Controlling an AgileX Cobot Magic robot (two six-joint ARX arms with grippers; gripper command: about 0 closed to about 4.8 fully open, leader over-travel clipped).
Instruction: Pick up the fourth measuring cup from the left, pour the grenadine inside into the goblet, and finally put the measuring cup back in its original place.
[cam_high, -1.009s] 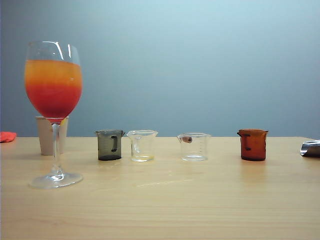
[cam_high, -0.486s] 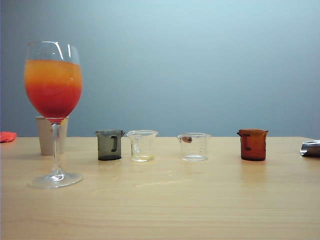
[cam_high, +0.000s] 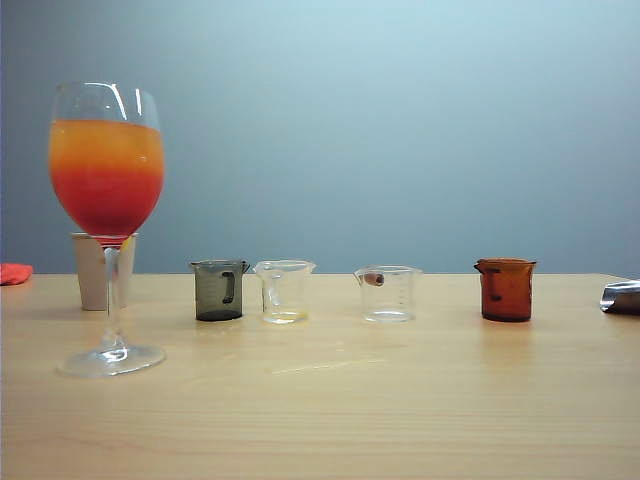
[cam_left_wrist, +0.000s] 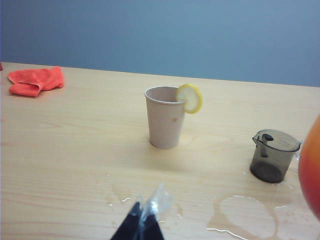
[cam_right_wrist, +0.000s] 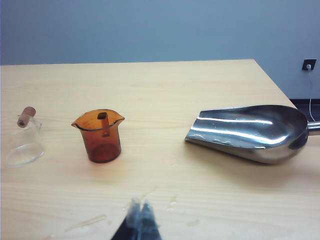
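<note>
The fourth measuring cup (cam_high: 506, 289), amber with a side handle, stands upright at the right end of the row; in the right wrist view the cup (cam_right_wrist: 100, 135) looks empty. The goblet (cam_high: 107, 220) stands at the left, its bowl holding deep red grenadine (cam_high: 105, 205) under an orange layer. My right gripper (cam_right_wrist: 140, 207) is shut with nothing in it, apart from the amber cup and on the near side of it. My left gripper (cam_left_wrist: 145, 212) is shut over the wet table, a clear scrap showing at its tips. Neither gripper shows in the exterior view.
A smoky grey cup (cam_high: 220, 290) and two clear cups (cam_high: 284, 291) (cam_high: 388, 293) fill the rest of the row. A beige cup (cam_left_wrist: 165, 117) with a lemon slice stands behind the goblet. A red cloth (cam_left_wrist: 36, 81) lies far left, a metal scoop (cam_right_wrist: 250, 132) right. Spilled liquid (cam_left_wrist: 245, 217) wets the wood.
</note>
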